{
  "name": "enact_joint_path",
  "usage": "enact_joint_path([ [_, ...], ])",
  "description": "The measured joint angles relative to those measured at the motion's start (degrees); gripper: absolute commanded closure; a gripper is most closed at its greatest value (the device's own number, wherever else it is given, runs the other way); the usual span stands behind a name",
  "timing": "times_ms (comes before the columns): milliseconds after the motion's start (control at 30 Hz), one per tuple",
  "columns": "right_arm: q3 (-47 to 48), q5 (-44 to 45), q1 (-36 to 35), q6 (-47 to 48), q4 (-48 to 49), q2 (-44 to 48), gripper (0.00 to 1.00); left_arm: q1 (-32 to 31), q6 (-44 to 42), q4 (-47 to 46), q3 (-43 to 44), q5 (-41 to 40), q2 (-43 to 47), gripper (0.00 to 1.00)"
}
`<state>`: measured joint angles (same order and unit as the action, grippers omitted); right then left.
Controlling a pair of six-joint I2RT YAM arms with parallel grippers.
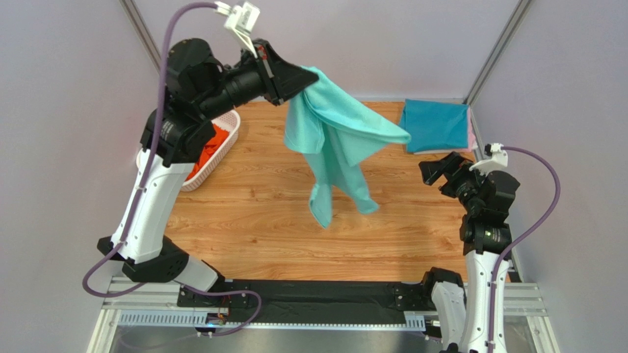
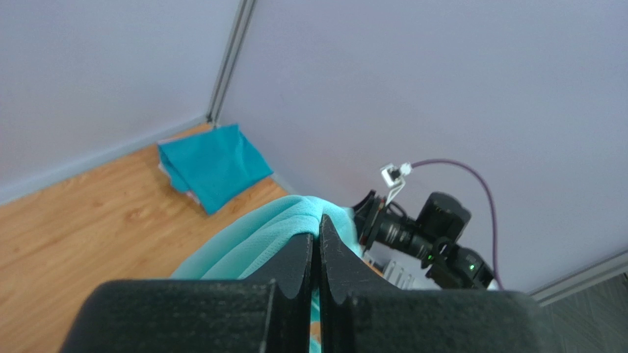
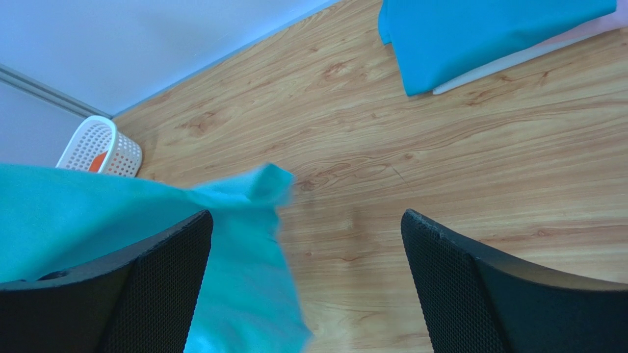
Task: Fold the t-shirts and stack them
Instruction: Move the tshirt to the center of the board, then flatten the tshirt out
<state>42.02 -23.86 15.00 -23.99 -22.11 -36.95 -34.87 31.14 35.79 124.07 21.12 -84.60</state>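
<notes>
Above the worktop (image 1: 250,220), the mint-green t-shirt (image 1: 335,140) hung limp, light and soft from the left tool (image 2: 318,246), which was pinching a bunched edge, while the right tool (image 1: 435,168) stood spread and empty near a free corner, judged the best second hold.

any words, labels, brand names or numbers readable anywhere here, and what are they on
None can be read in any view.
The mint-green t-shirt, the folded teal t-shirt and the white basket are plain.
The left arm and the right arm show no legible marking.
</notes>
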Motion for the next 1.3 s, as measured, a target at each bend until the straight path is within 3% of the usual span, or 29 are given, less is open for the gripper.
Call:
enact_joint_path([
  [67, 0.0, 1.25, -0.24, -0.02, -0.2, 0.02, 0.0, 0.02, -0.85, -0.85, -10.43, -3.78, 3.87, 1.0],
  [167, 0.0, 2.32, -1.01, -0.04, -0.83, -0.07, 0.0, 0.24, -1.29, -1.05, -29.05, -13.27, 11.39, 0.9],
  [267, 0.0, 2.73, -1.79, -0.13, -1.18, -0.61, 0.0, 2.34, 0.96, -0.02, -45.53, -22.08, 17.84, 0.69],
  [300, 0.0, 2.78, -1.97, -0.13, -1.2, -0.85, 0.0, 4.11, 2.21, 0.79, -49.37, -23.32, 19.04, 0.49],
  [367, 0.0, 2.8, -2.32, -0.13, -1.25, -1.62, 0.0, 10.1, 5.27, 2.82, -57.2, -24.9, 20.31, 0.31],
  [400, 0.0, 2.84, -2.58, -0.13, -1.27, -2.23, 0.0, 13.7, 6.84, 3.78, -60.74, -25.11, 20.24, 0.01],
  [500, 0.0, 3.54, -4.26, 0.02, -1.84, -4.72, 0.0, 19.28, 9.88, 7.02, -68.39, -25.92, 20.09, 0.0],
  [767, 0.02, 13.79, -17.55, 0.59, -7.19, -15.61, 0.0, 17.64, 10.67, 8.72, -74.66, -18.95, 23.63, 0.0],
  [1000, -0.02, 19.58, -17.77, -0.39, -8.76, -16.81, 0.0, 0.52, 14.6, 8.55, -81.24, -16.35, 27.63, 0.02],
  [1200, -0.04, 21.55, -17.77, -0.68, -9.03, -19.15, 0.0, -9.79, 19.71, 9.14, -83.8, -16.0, 22.05, 0.17],
  [1233, -0.07, 21.7, -17.77, -0.68, -9.07, -19.76, 0.0, -10.86, 20.31, 9.05, -83.78, -16.0, 20.63, 0.27],
  [1300, -0.09, 21.86, -17.77, -0.66, -9.22, -20.68, 0.0, -11.93, 21.11, 9.03, -83.73, -16.02, 18.12, 0.3],
])
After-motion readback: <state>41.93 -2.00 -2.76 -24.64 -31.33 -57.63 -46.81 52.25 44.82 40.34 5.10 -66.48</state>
